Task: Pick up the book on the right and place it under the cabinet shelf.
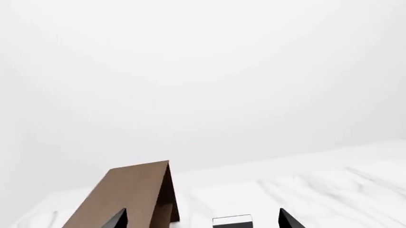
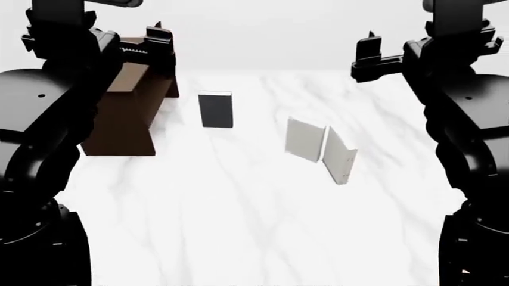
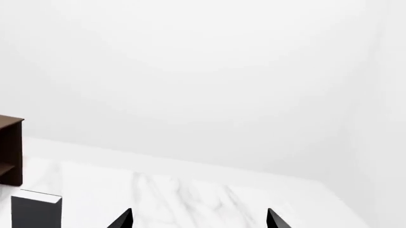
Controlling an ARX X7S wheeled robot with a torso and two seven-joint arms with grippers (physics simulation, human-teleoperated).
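Note:
The book [image 2: 340, 156], off-white and thin, stands upright on the marble table, the rightmost of three in the head view. Just left of it a slightly greyer pale book [image 2: 306, 139] also stands upright. The dark brown cabinet [image 2: 127, 119] sits at the far left; its inner shelf is not clear in the head view. My left gripper [image 2: 151, 44] hangs open above the cabinet's far end, its fingertips [image 1: 117, 219] wide apart. My right gripper [image 2: 370, 56] is open too, high up and beyond the pale books, holding nothing, with its fingertips [image 3: 274, 219] spread.
A dark charcoal book [image 2: 216, 110] stands upright between the cabinet and the pale books, and its top also shows in both wrist views, the charcoal book [image 1: 232, 222] and the charcoal book [image 3: 35, 211]. The white marble table [image 2: 238, 208] stretches toward me. The cabinet's edge [image 3: 11, 152] shows in the right wrist view.

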